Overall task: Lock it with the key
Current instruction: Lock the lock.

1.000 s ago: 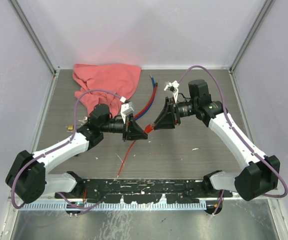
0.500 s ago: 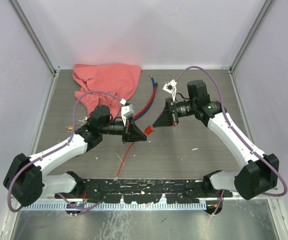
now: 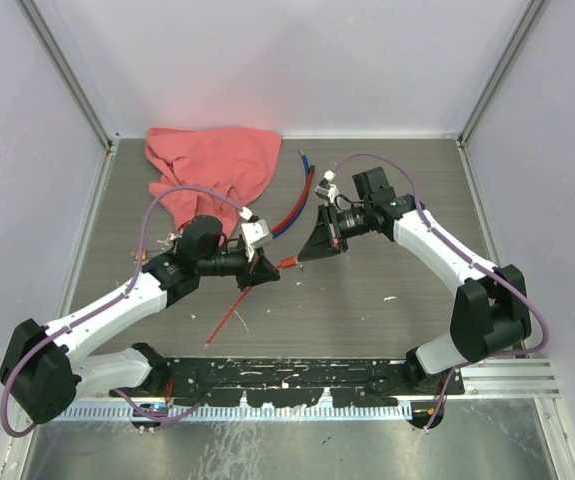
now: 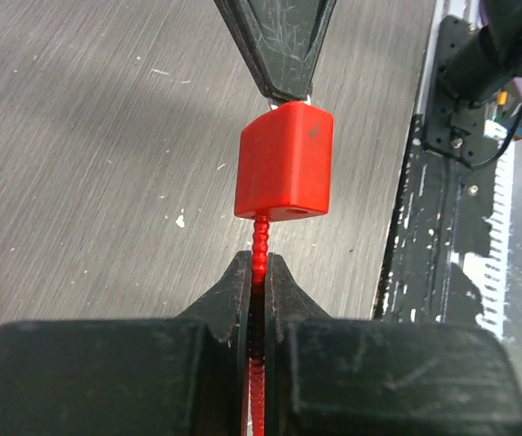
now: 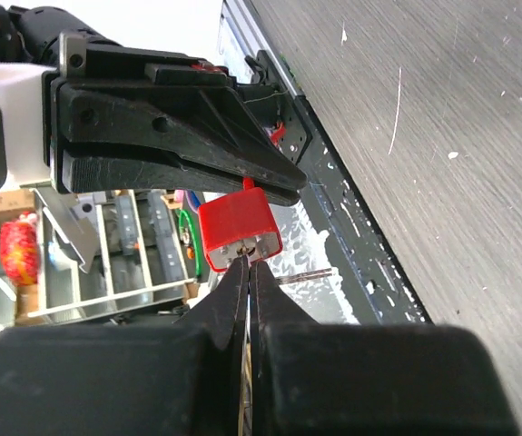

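Grey wood-grain table (image 3: 387, 330) seen from above, boxed in by white walls on three sides, with a black rail (image 3: 287, 375) along the near edge. A salmon-red cloth (image 3: 212, 165) lies bunched in the far left corner, and loose blue and red cords (image 3: 297, 205) curve just beside it. The right half of the table is bare. The two arms meet near the middle: the left gripper (image 3: 265, 268) and right gripper (image 3: 305, 252) point at each other with a small red lock (image 3: 287, 263) between them, and its red cable (image 3: 229, 310) trails toward the near edge. The left wrist camera shows what the overhead view cannot. Its jaws are closed on the beaded cable (image 4: 259, 238) just below the lock body (image 4: 286, 162), and the lock hangs above open tabletop. The right gripper's black tips press in from above, and a sliver of silvery key (image 4: 307, 98) shows where they meet the lock. The right wrist camera shows its own jaws shut together against the lock's keyhole face (image 5: 240, 232), with the key hidden between them and the left gripper (image 5: 251, 177) clamped just behind the lock. Bare table stretches away on the right.
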`<action>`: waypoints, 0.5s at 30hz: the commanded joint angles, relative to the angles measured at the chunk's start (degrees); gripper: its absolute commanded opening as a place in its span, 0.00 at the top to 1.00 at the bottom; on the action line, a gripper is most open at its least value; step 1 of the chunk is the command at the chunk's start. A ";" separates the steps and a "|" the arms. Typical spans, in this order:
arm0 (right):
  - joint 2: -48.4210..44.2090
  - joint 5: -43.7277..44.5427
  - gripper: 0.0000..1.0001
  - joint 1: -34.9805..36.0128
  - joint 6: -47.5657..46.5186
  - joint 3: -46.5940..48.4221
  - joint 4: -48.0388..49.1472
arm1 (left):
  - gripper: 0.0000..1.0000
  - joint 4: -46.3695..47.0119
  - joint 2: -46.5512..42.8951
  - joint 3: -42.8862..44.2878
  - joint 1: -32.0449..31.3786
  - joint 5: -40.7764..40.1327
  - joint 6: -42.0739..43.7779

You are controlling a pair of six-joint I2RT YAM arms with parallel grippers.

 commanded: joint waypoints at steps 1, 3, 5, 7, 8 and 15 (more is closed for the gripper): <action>-0.31 -3.12 0.95 0.24 5.42 -0.45 2.07 | 1.00 -0.46 -0.54 3.02 0.17 -3.57 4.84; -0.71 -3.06 0.75 -0.58 3.14 0.20 2.19 | 1.00 0.10 -0.52 2.28 0.23 -2.92 4.61; -0.98 -2.06 0.54 -2.13 -2.86 2.41 -0.24 | 1.00 0.75 -0.75 1.47 0.18 -1.69 3.73; -0.89 -0.49 0.40 -4.16 -11.46 5.10 -4.83 | 1.00 1.25 -0.92 0.86 0.30 0.18 2.58; -1.02 0.29 0.35 -5.20 -15.88 6.21 -6.85 | 1.00 1.60 -0.92 0.52 0.26 1.72 1.82; -7.00 -0.03 0.06 -7.53 -60.66 11.17 -16.87 | 1.00 13.11 -0.06 -2.78 0.35 12.27 -9.89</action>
